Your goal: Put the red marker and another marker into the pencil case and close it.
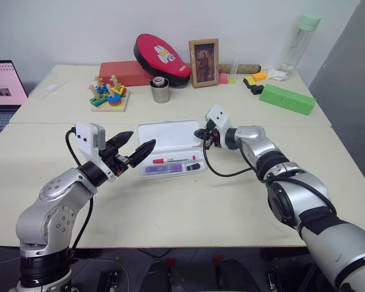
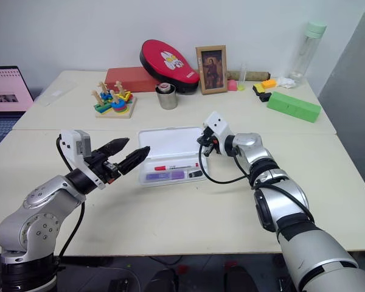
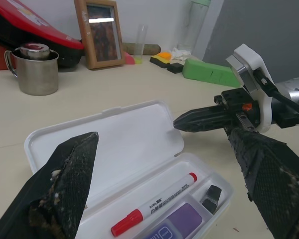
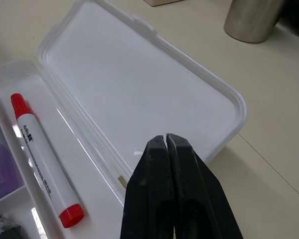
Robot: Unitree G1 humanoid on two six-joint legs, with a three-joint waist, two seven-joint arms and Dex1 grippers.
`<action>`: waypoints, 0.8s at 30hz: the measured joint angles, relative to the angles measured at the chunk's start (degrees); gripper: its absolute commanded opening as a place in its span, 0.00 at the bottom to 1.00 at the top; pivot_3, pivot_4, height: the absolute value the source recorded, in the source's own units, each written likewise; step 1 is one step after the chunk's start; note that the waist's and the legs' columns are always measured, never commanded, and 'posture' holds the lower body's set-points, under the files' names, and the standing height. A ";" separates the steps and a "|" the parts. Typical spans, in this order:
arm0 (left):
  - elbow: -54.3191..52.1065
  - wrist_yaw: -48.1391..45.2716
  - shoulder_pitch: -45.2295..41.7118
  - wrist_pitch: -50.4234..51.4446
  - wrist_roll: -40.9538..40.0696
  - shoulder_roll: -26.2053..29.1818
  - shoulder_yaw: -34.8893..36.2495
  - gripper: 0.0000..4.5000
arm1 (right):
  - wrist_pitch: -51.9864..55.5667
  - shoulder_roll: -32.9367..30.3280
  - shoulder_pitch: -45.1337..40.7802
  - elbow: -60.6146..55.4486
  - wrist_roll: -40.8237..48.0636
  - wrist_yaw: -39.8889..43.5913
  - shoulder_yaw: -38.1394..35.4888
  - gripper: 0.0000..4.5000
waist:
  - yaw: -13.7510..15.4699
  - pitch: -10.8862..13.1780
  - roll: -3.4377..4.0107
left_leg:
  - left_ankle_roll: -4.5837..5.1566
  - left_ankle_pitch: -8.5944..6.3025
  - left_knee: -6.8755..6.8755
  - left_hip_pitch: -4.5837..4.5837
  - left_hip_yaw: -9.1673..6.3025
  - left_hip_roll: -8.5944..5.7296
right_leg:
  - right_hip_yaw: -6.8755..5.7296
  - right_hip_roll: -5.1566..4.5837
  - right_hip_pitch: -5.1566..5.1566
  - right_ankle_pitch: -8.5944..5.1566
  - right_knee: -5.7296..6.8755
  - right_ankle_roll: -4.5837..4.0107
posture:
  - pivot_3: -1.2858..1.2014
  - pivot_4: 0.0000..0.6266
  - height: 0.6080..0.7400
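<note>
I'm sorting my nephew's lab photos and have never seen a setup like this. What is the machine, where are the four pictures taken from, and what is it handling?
It is a two-armed humanoid robot. Two pictures look down from its head; the other two come from cameras on each wrist. On the table lies an open white pencil case, already containing the red marker, a purple marker and a small black item. The left gripper hovers open, holding nothing. The right gripper, fingers shut and empty, sits at the lid's edge, probably about to close it.

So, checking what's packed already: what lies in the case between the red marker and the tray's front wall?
The lavender marker and a small black item, seen in the left eye view beside the red marker.
</note>
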 measured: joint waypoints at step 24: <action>3.02 -4.90 1.52 -0.80 -0.05 6.08 4.39 1.00 | 5.97 0.12 5.89 -12.62 -7.80 7.45 13.82 0.01 | -0.11 -0.02 -0.03 | 0.00 0.00 -0.03 0.08 0.01 0.02 | 0.00 0.01 0.01 -0.01 0.03 0.00 | 0.52 0.24 1.00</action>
